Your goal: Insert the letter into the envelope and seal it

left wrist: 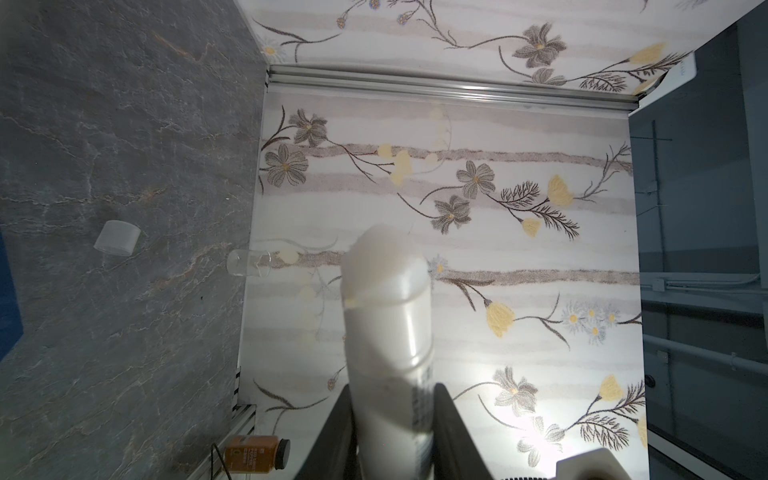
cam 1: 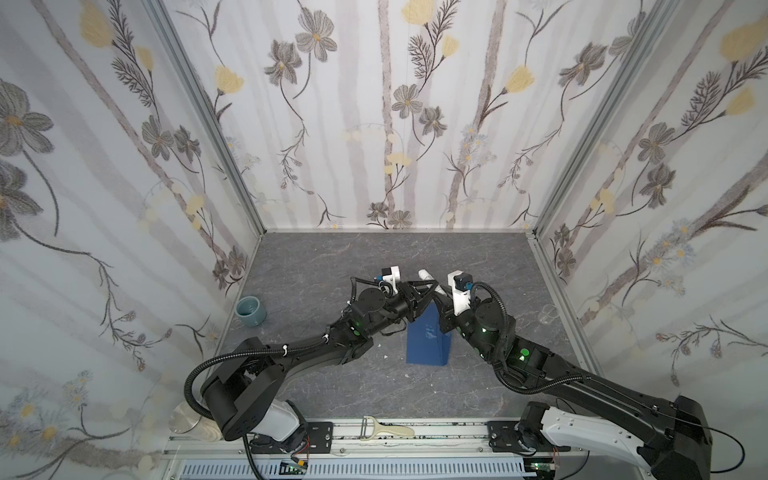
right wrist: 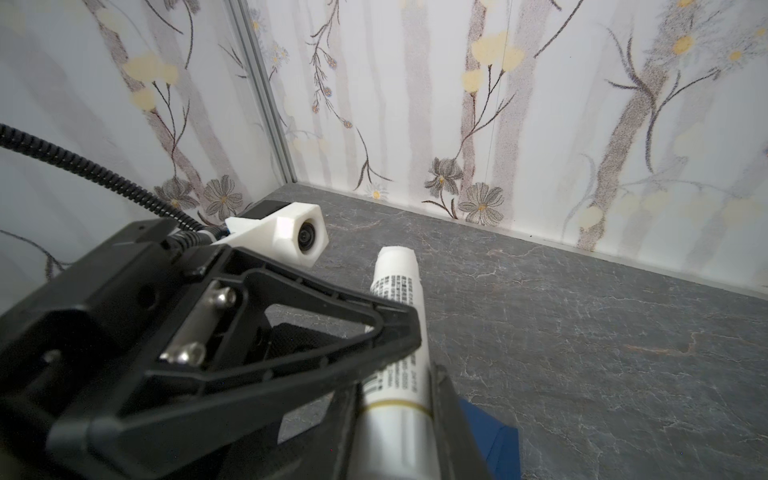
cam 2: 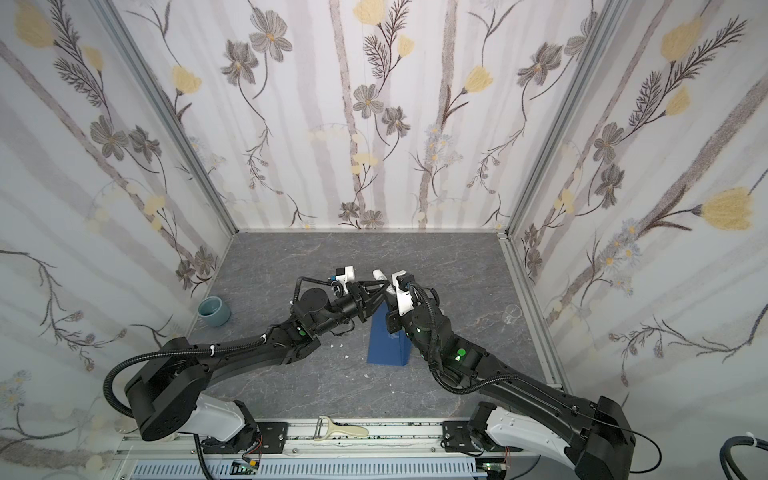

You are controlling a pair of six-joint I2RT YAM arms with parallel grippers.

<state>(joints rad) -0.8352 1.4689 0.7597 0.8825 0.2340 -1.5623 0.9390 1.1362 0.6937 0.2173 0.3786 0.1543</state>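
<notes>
A white glue stick [cam 1: 426,275] [cam 2: 379,275] is held in the air between both arms, over the far end of the envelope. My left gripper [left wrist: 392,399] is shut on its barrel [left wrist: 386,332], the black fingers pressed to both sides. My right gripper [right wrist: 395,382] is shut on the same stick [right wrist: 397,286] lower down, near a gold band. In both top views the left gripper [cam 1: 430,286] and right gripper [cam 1: 438,298] meet there. The dark navy envelope [cam 1: 428,340] [cam 2: 388,345] [right wrist: 490,436] lies flat on the grey table. The letter is hidden.
A translucent white cap [left wrist: 116,237] lies on the table. A blue-grey cup [cam 1: 250,311] stands at the left wall and a clear glass [cam 1: 548,312] at the right wall. A peeler [cam 1: 386,428] lies on the front rail. An orange bottle [left wrist: 255,453] stands by the wall.
</notes>
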